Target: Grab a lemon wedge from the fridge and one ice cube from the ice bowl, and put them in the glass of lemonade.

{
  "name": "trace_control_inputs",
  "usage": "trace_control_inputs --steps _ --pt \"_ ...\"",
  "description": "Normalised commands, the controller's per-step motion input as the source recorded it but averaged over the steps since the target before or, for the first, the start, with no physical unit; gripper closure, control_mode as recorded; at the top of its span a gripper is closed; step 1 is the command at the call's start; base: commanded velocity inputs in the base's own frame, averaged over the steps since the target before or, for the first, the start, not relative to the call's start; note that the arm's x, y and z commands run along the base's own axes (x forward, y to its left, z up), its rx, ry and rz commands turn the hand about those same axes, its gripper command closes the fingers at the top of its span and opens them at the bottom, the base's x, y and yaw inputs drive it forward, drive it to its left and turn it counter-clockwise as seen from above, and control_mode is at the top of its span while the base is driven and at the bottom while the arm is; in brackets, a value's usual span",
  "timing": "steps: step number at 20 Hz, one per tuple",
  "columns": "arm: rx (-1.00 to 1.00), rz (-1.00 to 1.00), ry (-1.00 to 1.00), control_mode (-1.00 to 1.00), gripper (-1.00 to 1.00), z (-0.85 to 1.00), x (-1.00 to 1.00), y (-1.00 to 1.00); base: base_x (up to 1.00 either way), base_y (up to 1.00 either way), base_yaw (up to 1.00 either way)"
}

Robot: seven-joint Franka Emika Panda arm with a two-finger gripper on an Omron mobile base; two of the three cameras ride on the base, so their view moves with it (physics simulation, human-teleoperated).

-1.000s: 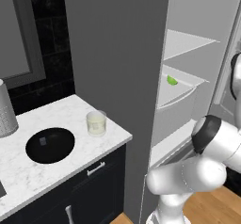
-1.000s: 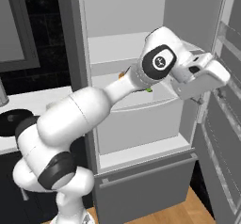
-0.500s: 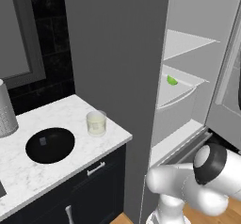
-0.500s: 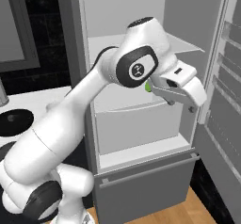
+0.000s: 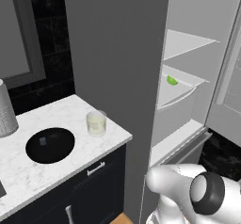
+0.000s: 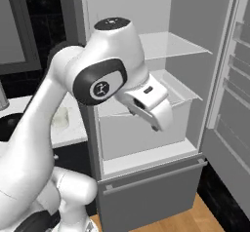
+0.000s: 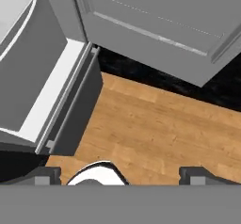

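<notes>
Inside the open fridge [image 5: 197,53] the lemon wedge [image 5: 172,81] waits on its shelf; jaws gape empty. Ice cube [image 5: 43,141] sits in the bowl [image 5: 50,145], glass [image 5: 96,123] beside, nothing added.

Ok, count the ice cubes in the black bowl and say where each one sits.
1. The ice cube lies inside the ice bowl on the counter, left of its middle in the left base view. Others may go unseen against the dark bowl.
</notes>
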Motion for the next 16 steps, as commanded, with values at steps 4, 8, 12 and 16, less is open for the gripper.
trace_control_inputs --steps 4,8,12,16 --pt "-0.18 0.22 -0.14 -1.0 -1.0 -0.37 -0.95 1.0 0.0 0.0 0.0" --pt "-0.19 0.23 -0.03 -1.0 -1.0 -0.1 -0.45 1.0 0.0 0.0 0.0" --pt "-0.11 0.23 -0.1 -1.0 -1.0 0.1 0.0 1.0 0.0 0.0 0.0" --pt "-0.03 -0.02 -0.1 -1.0 -1.0 0.18 0.15 0.69 0.0 0.0 0.0"
